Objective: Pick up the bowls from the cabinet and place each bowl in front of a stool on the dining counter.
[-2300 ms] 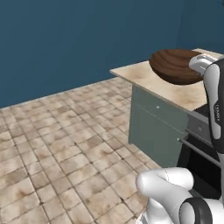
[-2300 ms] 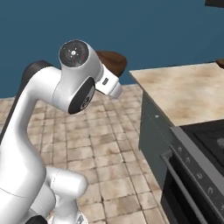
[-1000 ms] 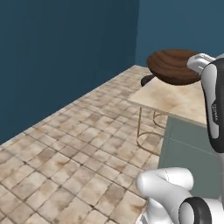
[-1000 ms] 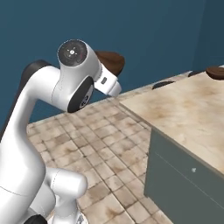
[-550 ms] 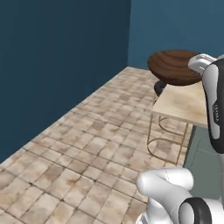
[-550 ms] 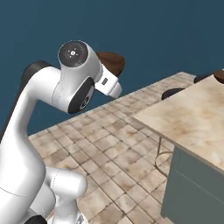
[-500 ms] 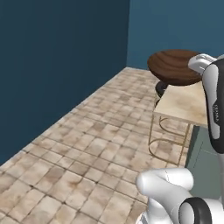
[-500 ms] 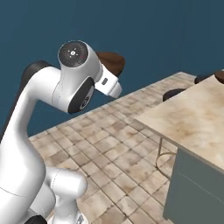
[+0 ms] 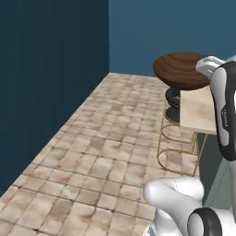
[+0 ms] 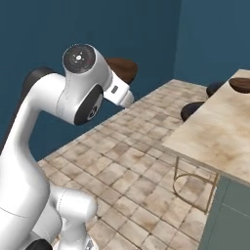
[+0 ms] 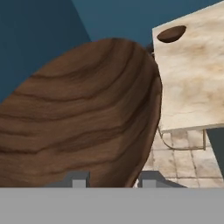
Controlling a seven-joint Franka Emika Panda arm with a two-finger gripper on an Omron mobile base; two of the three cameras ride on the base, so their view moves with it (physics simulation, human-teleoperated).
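A dark brown wooden bowl (image 11: pixel 83 122) is held up in the air, and my gripper (image 11: pixel 111 180) is shut on its rim. The same bowl (image 9: pixel 179 70) hangs over the floor, short of the dining counter (image 9: pixel 199 109), and it peeks out behind my arm in the right base view (image 10: pixel 123 69). A second bowl (image 10: pixel 241 84) rests on the marble top (image 10: pixel 219 132) at its far edge, also visible in the hand view (image 11: pixel 171 33). Black padded stools (image 10: pixel 193 110) (image 10: pixel 215 89) stand along the counter's far side, one of them showing below the held bowl (image 9: pixel 174 97) in the left base view. The cabinet is out of view.
Dark blue walls (image 9: pixel 50 69) close off the left and the back. A beige tiled floor (image 9: pixel 110 147) lies open to the left of the counter. The brass stool legs (image 9: pixel 177 147) stand at the counter's corner, and its grey-green base (image 10: pixel 227 215) is at the lower right.
Both base views have swung as the base moved: the counter has slid to the right and the stools have come into sight. The bowl stays in my gripper at the same height.
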